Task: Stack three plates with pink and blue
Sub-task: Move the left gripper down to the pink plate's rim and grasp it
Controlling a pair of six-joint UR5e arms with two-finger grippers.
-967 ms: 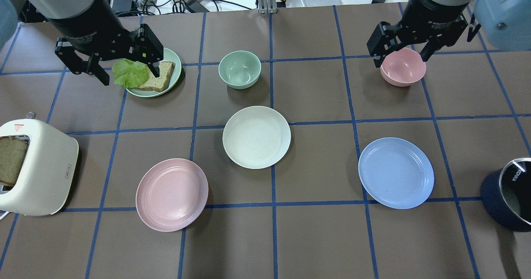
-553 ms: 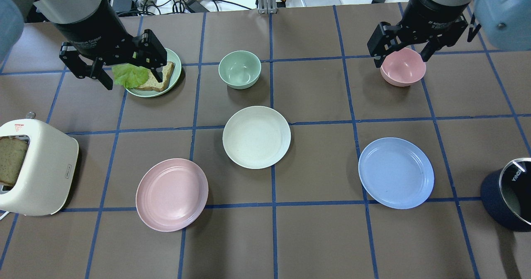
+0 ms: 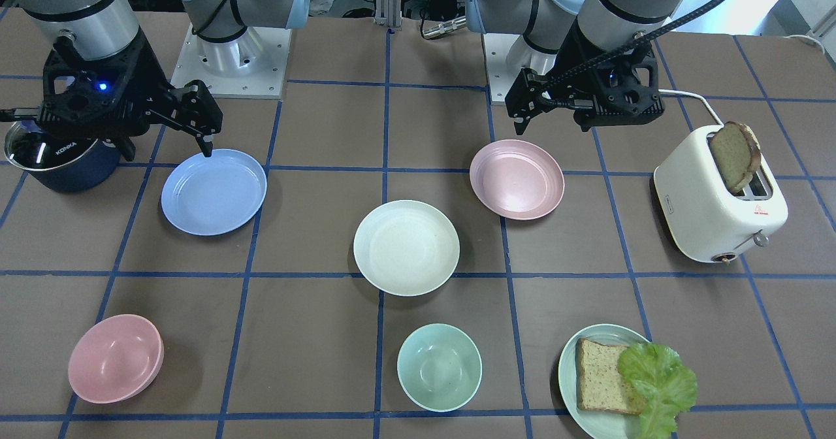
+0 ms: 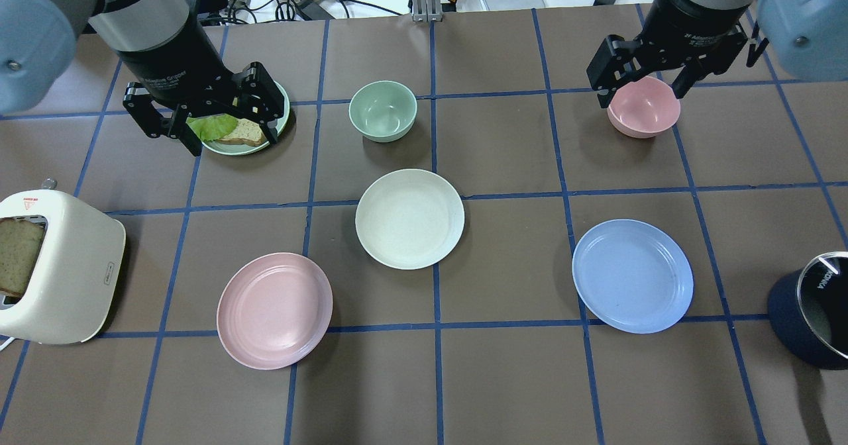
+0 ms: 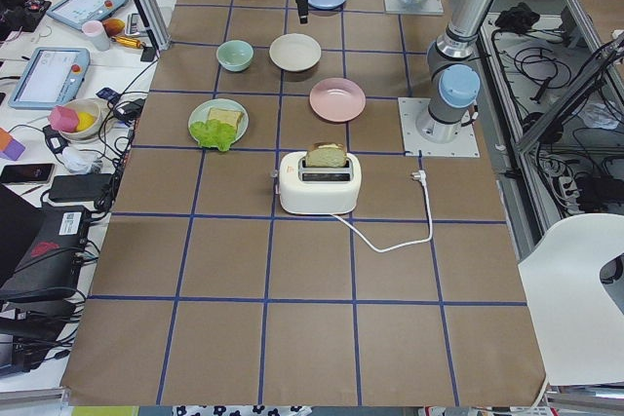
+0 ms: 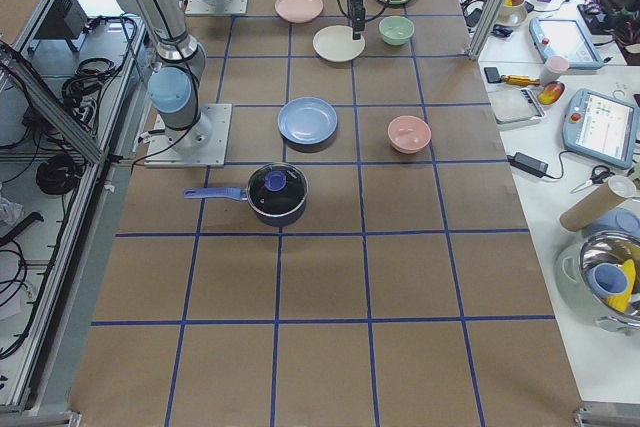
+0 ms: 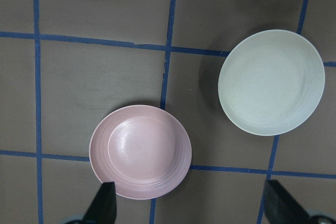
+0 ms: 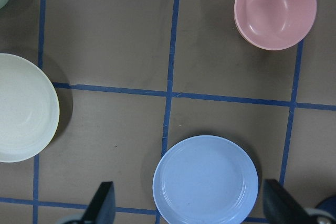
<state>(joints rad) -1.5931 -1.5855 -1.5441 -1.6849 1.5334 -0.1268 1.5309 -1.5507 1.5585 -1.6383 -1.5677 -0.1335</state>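
Three plates lie apart on the brown table. The cream-white plate (image 4: 409,218) is in the middle, the pale pink plate (image 4: 274,310) at the near left, the light blue plate (image 4: 633,275) at the near right. My left gripper (image 4: 233,142) is open and empty, held high over the near left. Its wrist view shows the pink plate (image 7: 140,151) and the cream plate (image 7: 271,81) below it. My right gripper (image 4: 640,97) is open and empty, high over the near right. Its wrist view shows the blue plate (image 8: 206,180).
A mint plate (image 4: 242,150) with bread and lettuce sits at the far left. A mint bowl (image 4: 383,110) stands behind the cream plate, a pink bowl (image 4: 643,107) at the far right. A white toaster (image 4: 56,266) is at the left edge, a dark blue pot (image 4: 811,309) at the right edge.
My left arm has moved to the right, toward the table's middle, still open and empty. The right arm and the plates have not moved.
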